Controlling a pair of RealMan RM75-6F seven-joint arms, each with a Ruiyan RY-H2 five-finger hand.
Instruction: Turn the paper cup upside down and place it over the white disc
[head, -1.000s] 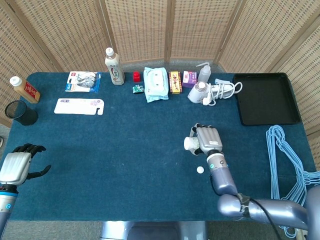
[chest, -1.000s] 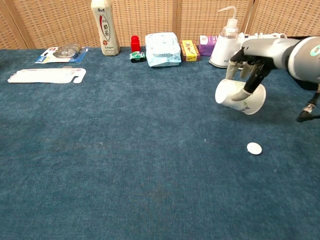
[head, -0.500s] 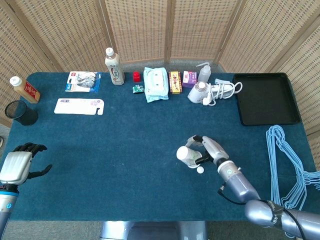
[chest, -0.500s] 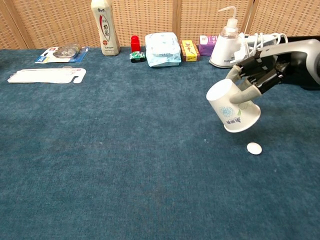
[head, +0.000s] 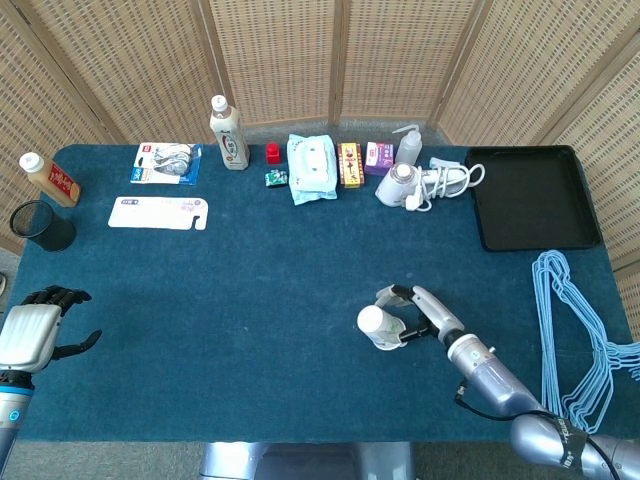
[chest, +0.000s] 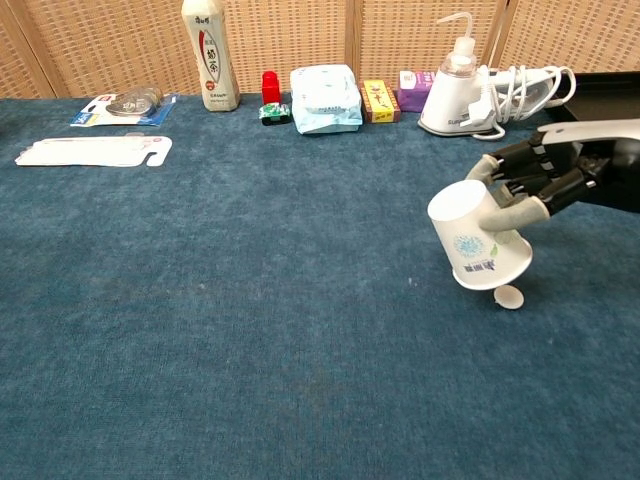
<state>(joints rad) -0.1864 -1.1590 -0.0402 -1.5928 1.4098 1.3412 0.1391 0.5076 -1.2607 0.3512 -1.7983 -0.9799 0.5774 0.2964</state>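
My right hand (chest: 535, 185) (head: 420, 313) grips a white paper cup (chest: 478, 235) (head: 379, 326) with a blue print. The cup is tipped mouth-down and leans left, its rim just above the cloth. The small white disc (chest: 509, 297) lies on the blue table right under the rim's right edge, partly covered by it; the head view hides the disc behind the cup. My left hand (head: 35, 330) hovers at the table's front left corner, fingers spread open with nothing in them.
Along the back edge stand a tea bottle (head: 229, 133), a red cap (head: 272, 152), a wipes pack (head: 311, 167), small boxes (head: 349, 163), a squeeze bottle (chest: 450, 85) and a hair dryer (head: 405, 184). A black tray (head: 530, 196) and blue hangers (head: 580, 330) lie right. A black cup (head: 41, 225) stands far left.
My right hand has turned the cup from lying sideways to mouth-down and moved it towards the front, until the rim came over the disc. The left hand stayed still.
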